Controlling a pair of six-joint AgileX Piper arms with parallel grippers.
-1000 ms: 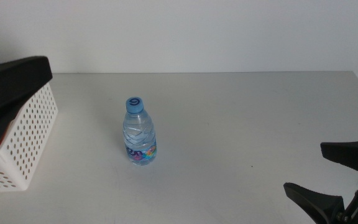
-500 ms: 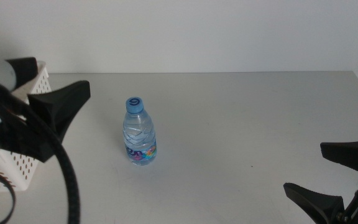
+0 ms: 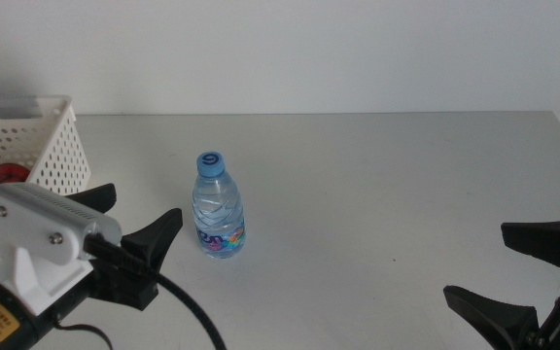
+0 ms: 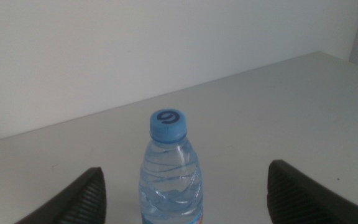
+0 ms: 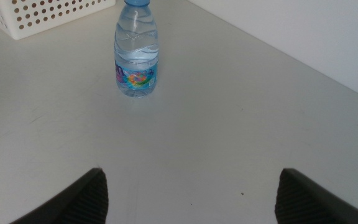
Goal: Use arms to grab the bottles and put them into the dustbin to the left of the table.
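One water bottle [image 3: 220,206] stands upright at 2 o'clock of the left gripper [image 3: 134,238], whose jaws we see spread wide; right gripper [image 3: 513,274] waits, likewise agape.

Left black robot arm with white housing part [image 3: 29,243] enters middle view at 8 o'clock, black cable trailing toward 6 o'clock. Left blocky black two-finger claw [image 3: 139,233] points toward 2 o'clock, jaws spread wide, nothing between them. Right blocky black two-finger claw [image 3: 523,272] waits at 4 o'clock near frame edge, jaws wide apart, pointing toward 9 o'clock, holding nothing.
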